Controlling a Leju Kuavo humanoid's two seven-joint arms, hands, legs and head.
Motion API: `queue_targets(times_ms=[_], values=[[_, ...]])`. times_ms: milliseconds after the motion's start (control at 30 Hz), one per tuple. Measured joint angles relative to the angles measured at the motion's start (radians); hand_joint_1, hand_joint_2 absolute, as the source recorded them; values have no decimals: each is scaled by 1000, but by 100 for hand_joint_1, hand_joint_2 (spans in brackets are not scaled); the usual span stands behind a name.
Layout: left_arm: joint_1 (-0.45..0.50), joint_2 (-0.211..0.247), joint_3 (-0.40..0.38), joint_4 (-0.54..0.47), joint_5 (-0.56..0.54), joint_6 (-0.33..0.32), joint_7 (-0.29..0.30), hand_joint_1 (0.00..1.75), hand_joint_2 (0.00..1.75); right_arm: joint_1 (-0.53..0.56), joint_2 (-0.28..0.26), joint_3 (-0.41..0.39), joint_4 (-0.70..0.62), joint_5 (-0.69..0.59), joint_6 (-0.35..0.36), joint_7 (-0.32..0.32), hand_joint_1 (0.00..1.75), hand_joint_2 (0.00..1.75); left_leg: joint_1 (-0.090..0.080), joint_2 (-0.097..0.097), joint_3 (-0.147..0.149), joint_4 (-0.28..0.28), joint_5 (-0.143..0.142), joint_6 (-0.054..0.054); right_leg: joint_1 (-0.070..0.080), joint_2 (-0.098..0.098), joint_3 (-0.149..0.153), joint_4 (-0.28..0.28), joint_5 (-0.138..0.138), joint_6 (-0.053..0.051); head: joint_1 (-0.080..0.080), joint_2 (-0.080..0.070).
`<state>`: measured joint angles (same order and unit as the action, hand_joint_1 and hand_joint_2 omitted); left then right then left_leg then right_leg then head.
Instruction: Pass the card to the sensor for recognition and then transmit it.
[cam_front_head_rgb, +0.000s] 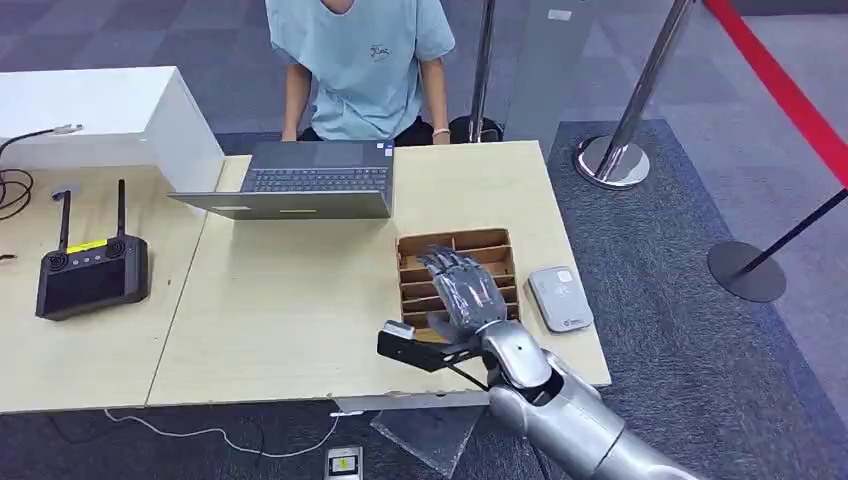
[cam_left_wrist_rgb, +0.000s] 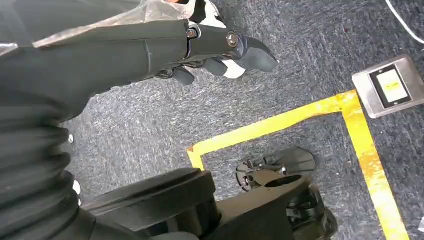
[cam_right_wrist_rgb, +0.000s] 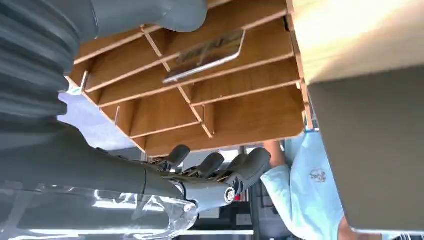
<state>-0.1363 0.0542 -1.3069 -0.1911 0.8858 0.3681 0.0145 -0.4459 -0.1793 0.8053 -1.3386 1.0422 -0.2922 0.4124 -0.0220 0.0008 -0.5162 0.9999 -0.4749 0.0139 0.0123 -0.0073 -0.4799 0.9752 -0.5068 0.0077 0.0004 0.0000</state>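
Note:
A wooden divided box stands on the table near its front right corner. My right hand hovers over it with fingers spread and nothing in them. In the right wrist view a shiny card lies slanted in one compartment of the box, apart from my fingers. A grey-white sensor pad lies flat just right of the box. My left hand hangs over the carpet, holding nothing, its fingers loosely bent.
An open laptop sits at the table's far side, with a person in a light blue shirt behind it. A black remote controller and a white box are on the left table. Stanchion bases stand to the right.

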Motion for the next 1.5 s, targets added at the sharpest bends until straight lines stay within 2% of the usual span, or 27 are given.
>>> queue_targets(times_ms=[33,167,233,267,333,467,700,733,767,800,867,900,933,1500], values=[[0,0,0,0,0,0,0,0,175,0,-2,0,-5,-1,0,0,44,175,0,0,0,0,0,0,0,0,0,0,0,0,0,0],[0,0,0,0,0,0,0,0,175,0,-5,0,-16,5,-1,0,38,175,0,0,0,0,0,0,0,0,0,0,0,0,0,0],[0,0,0,0,0,0,0,0,175,0,-5,0,-24,9,-1,0,70,175,0,0,0,0,0,0,0,0,0,0,0,0,0,0],[0,0,0,0,0,0,0,0,175,-1,-5,0,-29,10,0,0,106,175,0,0,0,0,0,0,0,0,0,0,0,0,0,0],[0,0,0,0,0,0,0,0,175,-1,-5,0,-39,12,4,0,131,175,0,0,0,0,0,0,0,0,0,0,0,0,0,0],[0,0,0,0,0,0,0,0,175,-1,-4,0,-47,12,7,2,143,175,0,0,0,0,0,0,0,0,0,0,0,0,0,0],[0,0,0,0,0,0,0,0,175,0,-4,0,-48,10,8,3,131,175,0,0,0,0,0,0,0,0,0,0,0,0,0,0],[0,0,0,0,0,0,0,0,175,0,-4,0,-48,9,9,3,124,175,0,0,0,0,0,0,0,0,0,0,0,0,0,0],[0,0,0,0,0,0,0,0,175,1,-4,0,-47,9,10,3,110,175,0,0,0,0,0,0,0,0,0,0,0,0,0,0],[0,0,0,0,0,0,0,0,175,1,-5,0,-47,9,10,3,106,175,0,0,0,0,0,0,0,0,0,0,0,0,0,0],[0,0,0,0,0,0,0,0,175,2,-4,0,-47,9,10,3,33,175,0,0,0,0,0,0,0,0,0,0,0,0,0,0],[0,0,0,0,0,0,0,0,175,2,-4,0,-47,9,10,3,33,175,0,0,0,0,0,0,0,0,0,0,0,0,0,0],[0,0,0,0,0,0,0,0,175,3,-4,0,-47,9,10,3,3,175,0,0,0,0,0,0,0,0,0,0,0,0,0,0],[0,0,0,0,2,0,0,0,175,5,-4,2,-47,15,11,8,0,175,0,0,0,0,0,0,0,0,0,0,0,0,0,0]])
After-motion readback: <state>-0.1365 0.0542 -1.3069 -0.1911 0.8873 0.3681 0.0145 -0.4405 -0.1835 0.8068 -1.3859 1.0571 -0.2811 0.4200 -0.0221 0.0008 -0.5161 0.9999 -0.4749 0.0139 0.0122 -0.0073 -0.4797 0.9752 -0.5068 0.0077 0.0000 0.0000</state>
